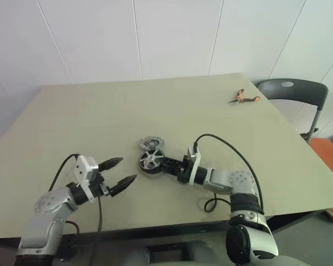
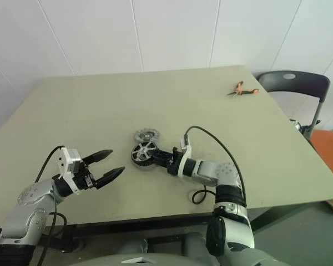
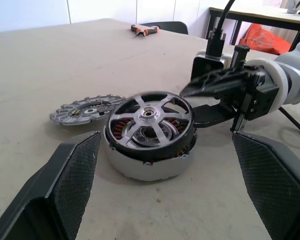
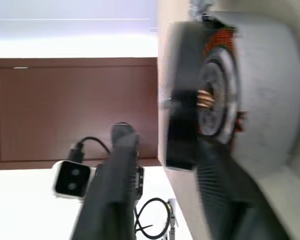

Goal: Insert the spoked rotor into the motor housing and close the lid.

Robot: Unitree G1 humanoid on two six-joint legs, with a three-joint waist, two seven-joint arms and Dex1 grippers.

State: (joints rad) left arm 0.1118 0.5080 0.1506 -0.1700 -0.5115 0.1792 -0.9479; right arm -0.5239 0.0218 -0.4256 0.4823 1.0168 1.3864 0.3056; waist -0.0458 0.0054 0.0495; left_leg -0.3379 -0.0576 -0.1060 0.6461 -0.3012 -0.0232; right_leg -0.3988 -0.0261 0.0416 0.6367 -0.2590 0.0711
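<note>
Bright, even light — right wrist view blurred.

Both arms are jointed silver-grey metal segments with rounded elbow and shoulder caps. The left gripper carries two black, tapered, pointed fingers with a fine cross-hatched texture on their inner pads, mounted under a white boxy camera block. The right gripper is black too, behind a white collar. A black cable loops off each wrist.

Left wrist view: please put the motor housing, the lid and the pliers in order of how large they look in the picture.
1. motor housing, nearest the camera
2. lid, lying flat behind it
3. pliers, far across the table, so only their apparent size is smallest
</note>
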